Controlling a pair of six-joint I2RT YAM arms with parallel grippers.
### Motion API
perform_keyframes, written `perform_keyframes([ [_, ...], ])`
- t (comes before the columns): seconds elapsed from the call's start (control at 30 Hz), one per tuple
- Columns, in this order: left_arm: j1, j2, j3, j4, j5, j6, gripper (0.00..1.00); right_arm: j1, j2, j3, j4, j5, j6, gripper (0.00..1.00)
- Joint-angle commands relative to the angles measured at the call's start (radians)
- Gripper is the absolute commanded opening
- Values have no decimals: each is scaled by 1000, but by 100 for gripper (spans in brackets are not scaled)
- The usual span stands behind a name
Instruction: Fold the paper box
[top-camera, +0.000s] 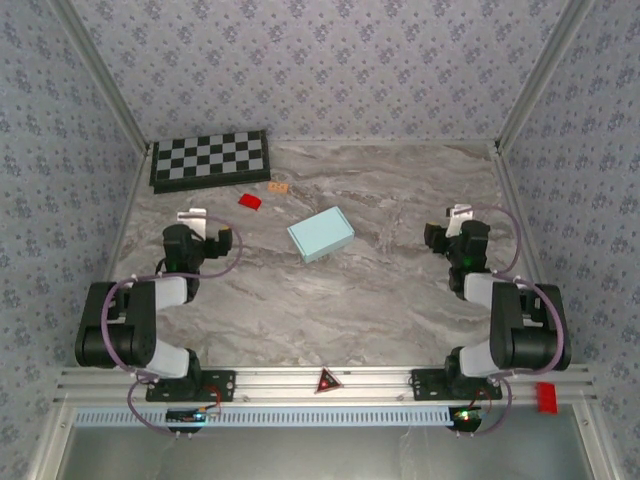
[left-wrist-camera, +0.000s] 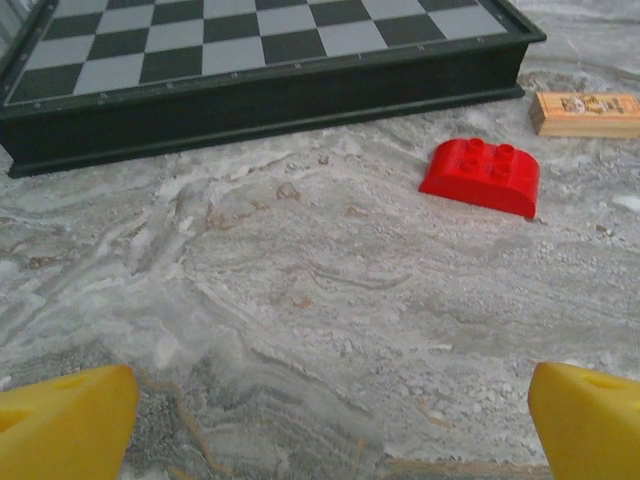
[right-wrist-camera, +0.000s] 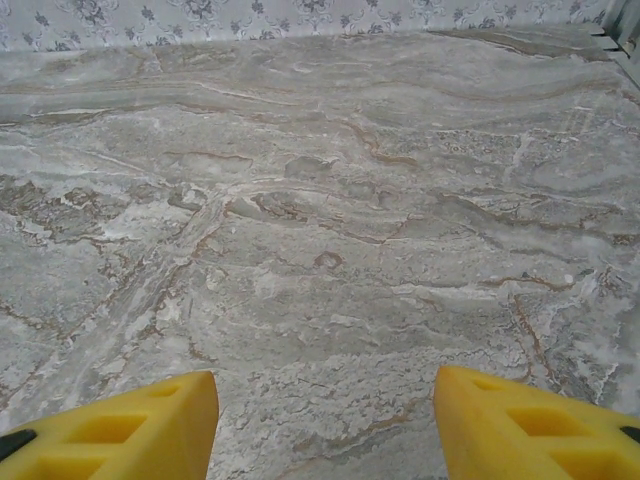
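The paper box (top-camera: 321, 235) is a small pale cyan closed rectangular box, lying slightly askew on the marble table near the middle. My left gripper (top-camera: 192, 216) sits well to its left, pulled back near its base. In the left wrist view that gripper (left-wrist-camera: 335, 425) is open, its yellow fingertips (left-wrist-camera: 65, 420) wide apart over bare marble. My right gripper (top-camera: 459, 213) is far to the right of the box. It (right-wrist-camera: 325, 420) stands open too, with yellow fingertips (right-wrist-camera: 530, 425) apart and nothing between them.
A black-and-white checkerboard (top-camera: 210, 158) lies at the back left, its front edge (left-wrist-camera: 260, 95) ahead of the left gripper. A small red block (top-camera: 249, 201) (left-wrist-camera: 482, 176) and a tan tile (top-camera: 278, 187) (left-wrist-camera: 586, 112) lie between checkerboard and box. Patterned walls enclose three sides.
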Motion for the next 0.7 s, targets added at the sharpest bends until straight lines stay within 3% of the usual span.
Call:
perform_keyframes([
  [0.0, 16, 51, -25, 136, 13, -23, 100, -10, 48, -23, 112, -36, -14, 61],
  [0.07, 17, 84, -32, 180, -7, -32, 100, -8, 69, -24, 138, -25, -21, 61],
  [0.3, 19, 81, 14, 83, -81, -66, 100, 3, 98, -43, 186, 11, -25, 63],
  [0.4, 19, 83, 12, 90, -87, -67, 100, 15, 101, -40, 184, 39, -27, 73],
  [0.47, 20, 83, 12, 91, -86, -68, 100, 20, 103, -36, 183, 67, -23, 100],
  [0.67, 20, 82, 11, 91, -86, -66, 100, 23, 103, -36, 179, 81, -23, 100],
])
